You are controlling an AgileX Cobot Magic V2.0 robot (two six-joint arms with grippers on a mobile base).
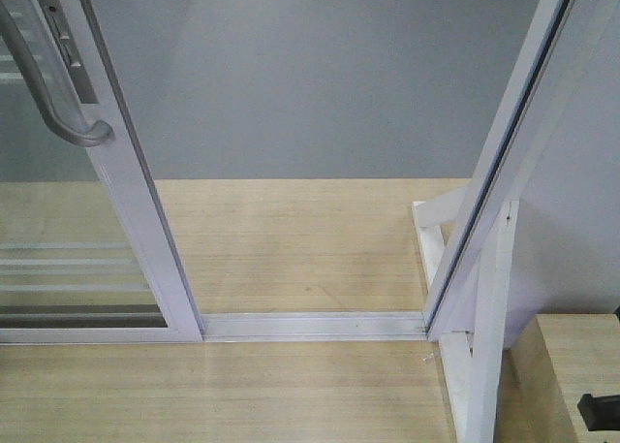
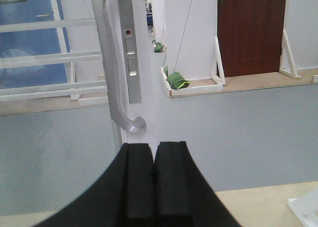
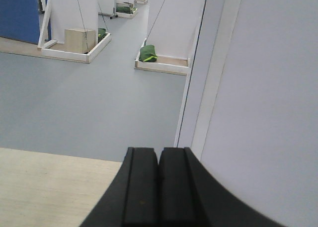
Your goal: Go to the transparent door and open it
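Front-facing view: the transparent door (image 1: 116, 201) stands at the left, its white stile slanting down to the floor track (image 1: 312, 325), with an open gap between it and the slanted white frame post (image 1: 504, 162) at the right; the grey floor (image 1: 310, 84) beyond shows through the gap, and neither arm appears. Left wrist view: here are the curved grey handle (image 2: 110, 63), the metal lock plate (image 2: 129, 43) beside it on the stile, the thin horizontal bars (image 2: 47, 58) across the glass, and a dark red door (image 2: 251, 31) in the background visible. The left gripper (image 2: 154, 182) points level at the stile, its black fingers (image 2: 136, 182) pressed together with nothing between them; the hooked lower end of the handle lies just above and slightly left of the fingertips, apart from them. Right wrist view: the right gripper (image 3: 159, 187) also points forward, fingers (image 3: 141, 187) closed against each other and empty, facing a white frame post (image 3: 198, 88) and a plain white panel (image 3: 268, 98) at the right, with green bags (image 3: 148, 53) on the floor far off.
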